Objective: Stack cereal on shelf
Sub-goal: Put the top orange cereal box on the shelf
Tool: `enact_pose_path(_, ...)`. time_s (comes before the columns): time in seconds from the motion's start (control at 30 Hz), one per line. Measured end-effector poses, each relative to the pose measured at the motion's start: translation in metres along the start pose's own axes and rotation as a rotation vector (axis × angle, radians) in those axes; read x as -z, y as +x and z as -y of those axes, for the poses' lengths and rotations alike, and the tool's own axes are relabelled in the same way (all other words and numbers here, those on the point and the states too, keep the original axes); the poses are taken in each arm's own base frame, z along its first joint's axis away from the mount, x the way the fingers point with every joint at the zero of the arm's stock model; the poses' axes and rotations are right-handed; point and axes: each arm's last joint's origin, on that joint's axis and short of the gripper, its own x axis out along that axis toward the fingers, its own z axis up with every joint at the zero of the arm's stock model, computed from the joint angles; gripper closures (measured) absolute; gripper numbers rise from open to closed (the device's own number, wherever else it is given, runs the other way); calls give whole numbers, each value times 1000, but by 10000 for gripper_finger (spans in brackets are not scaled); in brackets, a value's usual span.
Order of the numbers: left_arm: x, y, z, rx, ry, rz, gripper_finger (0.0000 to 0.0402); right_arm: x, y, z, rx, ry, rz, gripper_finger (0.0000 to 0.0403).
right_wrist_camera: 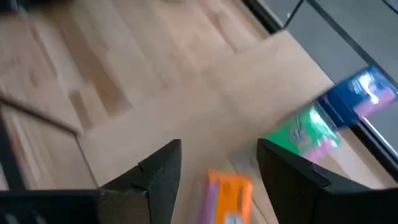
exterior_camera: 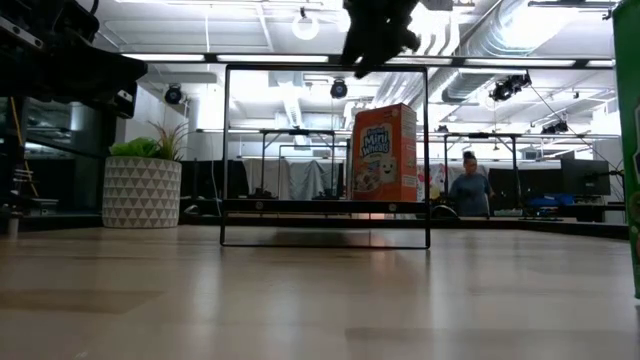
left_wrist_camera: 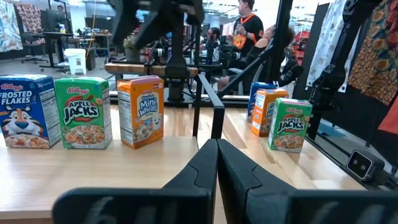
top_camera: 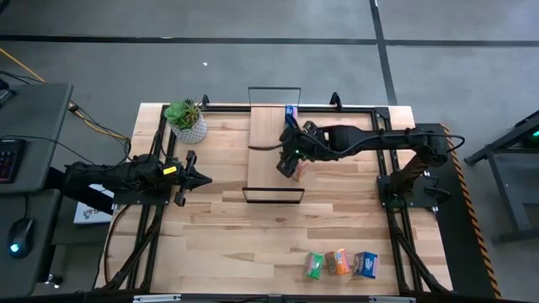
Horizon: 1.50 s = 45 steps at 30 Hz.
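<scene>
three boxes stand in a row on the shelf [top_camera: 275, 151]; my right gripper [right_wrist_camera: 217, 165] hangs released over the orange box [right_wrist_camera: 229, 194], left gripper [top_camera: 200, 178] clenched empty near the table's left edge.

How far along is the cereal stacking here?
About halfway. Three boxes stand on the shelf: blue box, green box and orange box. The right claw is open just above the orange box, apparently just placed. Three boxes remain at the table's edge. The left claw waits shut.
</scene>
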Motion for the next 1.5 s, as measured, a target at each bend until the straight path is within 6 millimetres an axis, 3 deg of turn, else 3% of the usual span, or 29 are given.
enact_pose_path(0.1,0,0,0,0,0,0,398,10,-10,1,64,-57,-92,225)
enact_pose_path(0.2,0,0,0,0,0,0,398,29,-19,5,137,-61,-154,273)
enact_pose_path(0.33,0,0,0,0,0,0,398,57,-35,10,172,9,-126,369)
enact_pose_path(0.43,0,0,0,0,0,0,398,80,-42,17,158,103,-73,390)
enact_pose_path(0.6,0,0,0,0,0,0,398,122,-14,26,60,234,-76,398)
enact_pose_path(0.73,0,0,0,0,0,0,398,141,17,31,-7,295,-67,398)
enact_pose_path(0.97,0,0,0,0,0,0,398,146,38,41,-37,312,-15,402)
enact_pose_path(1.5,0,0,0,0,0,0,398,133,37,34,-220,343,49,403)
